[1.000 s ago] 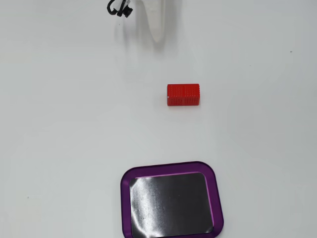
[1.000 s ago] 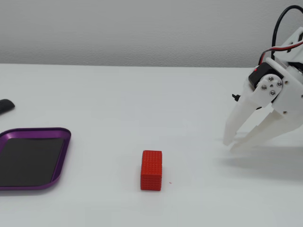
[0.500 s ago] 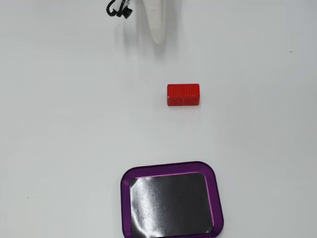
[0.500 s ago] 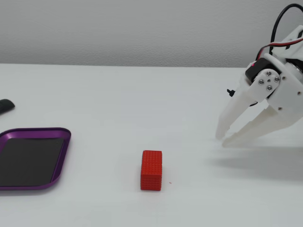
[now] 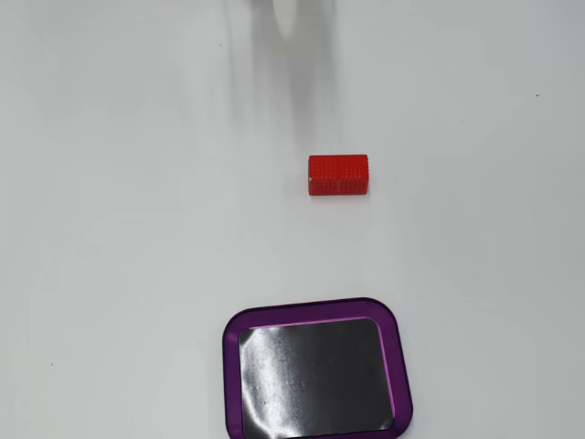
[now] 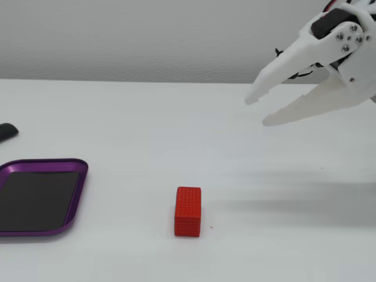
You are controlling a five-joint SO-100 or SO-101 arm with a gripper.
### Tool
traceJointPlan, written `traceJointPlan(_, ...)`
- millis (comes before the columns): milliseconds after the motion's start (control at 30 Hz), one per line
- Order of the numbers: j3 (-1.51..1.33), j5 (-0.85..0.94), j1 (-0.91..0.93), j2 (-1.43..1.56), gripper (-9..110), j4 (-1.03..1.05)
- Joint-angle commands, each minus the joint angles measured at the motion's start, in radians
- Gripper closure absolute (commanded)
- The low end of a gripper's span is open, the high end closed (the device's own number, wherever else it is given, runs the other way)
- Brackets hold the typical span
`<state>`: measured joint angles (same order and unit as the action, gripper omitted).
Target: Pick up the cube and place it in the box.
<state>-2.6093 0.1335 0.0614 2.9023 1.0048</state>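
- While raised clear of the table (image 6: pixel 117 123), the claw (image 6: pixel 257 111) stands with its two white fingers (image 6: pixel 276 70) spread apart and nothing between them, as seen in the side-on fixed view.
- Both fingers slope down toward the left of that view, tips in the air, well above the surface and touching nothing.
- Only a pale finger tip (image 5: pixel 285 16) reaches in at the top edge of the fixed view from above, with grey shadow streaks on the table beneath it.
- Red cube (image 6: pixel 188 211) lies flat on the table, well apart from the claw, lower and to the left of it in the side-on view; its short end faces that camera.
- From above, the cube (image 5: pixel 338 175) sits right of centre, long side running left to right.
- Purple-rimmed box (image 5: pixel 228 366) lies at the bottom edge of the view from above, well apart from the cube; its dark glossy inside holds nothing.
- Side-on, the box (image 6: pixel 75 194) is at the left edge, partly cut off.
- Small dark object (image 6: pixel 7 131) lies beyond the box at the left edge; too little shows to identify it.
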Motion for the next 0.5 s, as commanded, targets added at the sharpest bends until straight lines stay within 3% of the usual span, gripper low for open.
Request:
traceJointPlan(0, 0.173, 0.008, -0.003, -0.301, 89, -0.009)
traceJointPlan(233, 0.411, -0.086, -0.137, -0.73, 80, -0.018)
traceJointPlan(467, 0.509, -0.129, -0.193, -0.937, 78, -0.028)
